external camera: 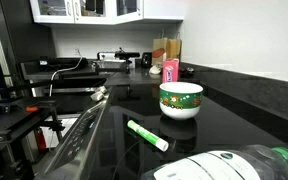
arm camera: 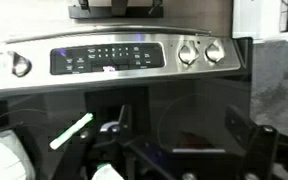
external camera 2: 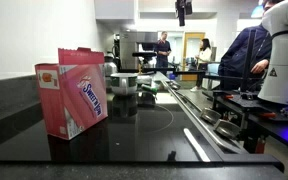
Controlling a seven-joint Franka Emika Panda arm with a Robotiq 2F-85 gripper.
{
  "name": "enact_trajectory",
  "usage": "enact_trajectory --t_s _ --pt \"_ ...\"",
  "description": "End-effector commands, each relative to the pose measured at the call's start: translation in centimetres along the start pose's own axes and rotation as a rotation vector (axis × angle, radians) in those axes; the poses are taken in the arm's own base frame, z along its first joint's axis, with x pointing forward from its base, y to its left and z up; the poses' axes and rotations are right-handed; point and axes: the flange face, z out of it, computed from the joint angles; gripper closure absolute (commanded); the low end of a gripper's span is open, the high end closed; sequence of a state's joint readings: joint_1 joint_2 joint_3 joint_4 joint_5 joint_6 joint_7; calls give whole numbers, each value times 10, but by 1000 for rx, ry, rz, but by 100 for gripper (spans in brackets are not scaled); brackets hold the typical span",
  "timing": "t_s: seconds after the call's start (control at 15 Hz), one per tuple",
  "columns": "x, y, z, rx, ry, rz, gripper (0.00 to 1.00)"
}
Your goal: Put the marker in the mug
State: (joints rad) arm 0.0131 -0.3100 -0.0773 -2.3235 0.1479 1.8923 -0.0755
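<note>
The stove's black glass top formed the table (external camera: 239, 105). In an exterior view the stove's control panel sat at its left. Next came the marker (external camera: 147, 135), lying flat on its side with bare table all round it, so nothing blocked a reach from above. Just beyond it to the right stood the mug (external camera: 181, 100), upright with its wide mouth facing up, an easy target for a drop. A small pink container (external camera: 170, 69) stood farther back by the wall. A clear green-capped bottle (external camera: 239, 165) lay in the right foreground, well apart from both.

The gripper (external camera 2: 183, 14) hung high at the top of an exterior view, far above the table. It was too small and dark there for me to tell whether its jaws were apart or together. The wrist view looked down from that height onto the marker (arm camera: 72, 131), which lay in front of the stove's control panel (arm camera: 99, 58).

By my reckoning the pick-up had not begun, and the arm would need to descend and straddle the marker's slim body.
</note>
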Motion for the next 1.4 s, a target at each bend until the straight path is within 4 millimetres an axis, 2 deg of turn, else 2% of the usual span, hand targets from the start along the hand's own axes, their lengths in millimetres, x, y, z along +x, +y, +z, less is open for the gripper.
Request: enact_trajectory --t_s 0.0,0.93,1.13,1.33 --pt "0 0 -1 0 0 0 0" --pt "0 0 -1 0 0 0 0" --pt "8 14 4 10 -3 57 0" --pt "20 43 15 13 11 191 0"
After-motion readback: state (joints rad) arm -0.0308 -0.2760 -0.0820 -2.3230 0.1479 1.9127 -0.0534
